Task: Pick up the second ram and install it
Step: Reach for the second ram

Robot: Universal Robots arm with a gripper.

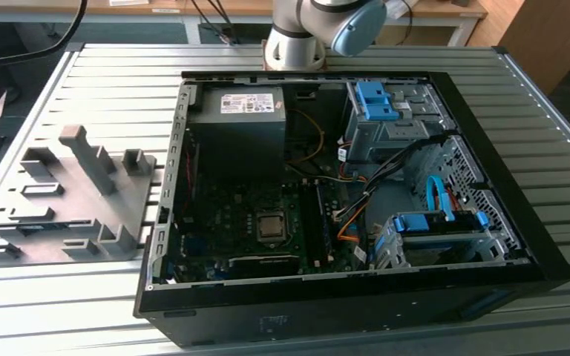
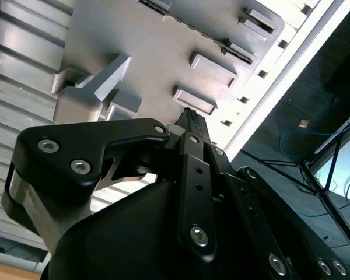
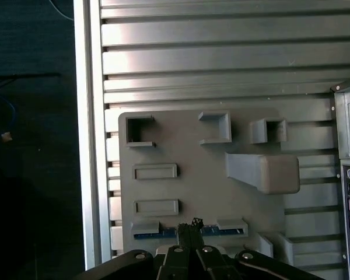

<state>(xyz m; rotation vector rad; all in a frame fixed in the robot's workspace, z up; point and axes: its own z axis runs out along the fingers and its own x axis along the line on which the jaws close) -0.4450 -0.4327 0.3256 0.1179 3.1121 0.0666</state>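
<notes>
The second ram lies on edge in the grey tray, a thin dark strip with a blue-green edge held between two low clips. In the exterior view it is a dark sliver in the tray on the exterior view's left. My gripper hangs well above the tray with its black fingertips pressed together and nothing between them. In the first wrist view the tips line up over the middle of the ram without touching it.
An open computer case fills the middle of the slatted metal table, with motherboard, power supply and blue drive bays. A tall grey upright stands on the tray. The table edge runs just beside the tray.
</notes>
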